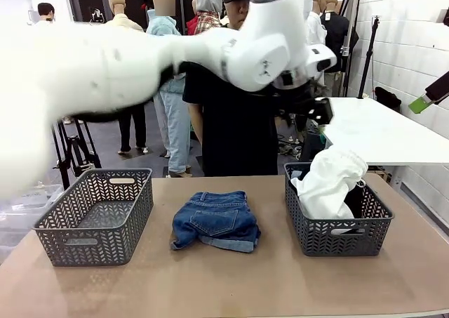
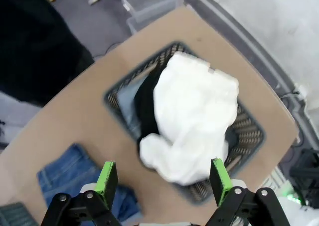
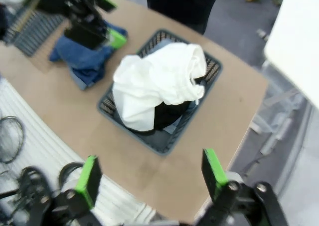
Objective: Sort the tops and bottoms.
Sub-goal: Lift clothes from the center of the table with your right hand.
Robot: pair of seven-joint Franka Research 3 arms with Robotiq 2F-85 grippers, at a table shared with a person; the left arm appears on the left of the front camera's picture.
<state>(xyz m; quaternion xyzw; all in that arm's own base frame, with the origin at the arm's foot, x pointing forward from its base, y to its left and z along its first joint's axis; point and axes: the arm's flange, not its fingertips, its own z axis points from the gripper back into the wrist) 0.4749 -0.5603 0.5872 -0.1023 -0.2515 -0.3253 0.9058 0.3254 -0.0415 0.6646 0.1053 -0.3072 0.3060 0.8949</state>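
I hold both jaws open and empty above the right basket (image 1: 337, 237), where the white top (image 1: 330, 184) lies over the black one (image 2: 145, 106), while the denim shorts (image 1: 216, 221) wait on the table (image 1: 224, 283).

Left arm (image 1: 231, 51): glossy white rounded shells, grey cap at joint end, small dark mark on side, black section below wrist. Left hand (image 2: 163, 182): black linkage fingers with round silver pivot screws, flat bright green pads (image 2: 106, 177). Right hand (image 3: 151, 179): same black build, green pads (image 3: 88, 179) on grey finger ends. Person (image 1: 235, 121): black short-sleeved T-shirt.
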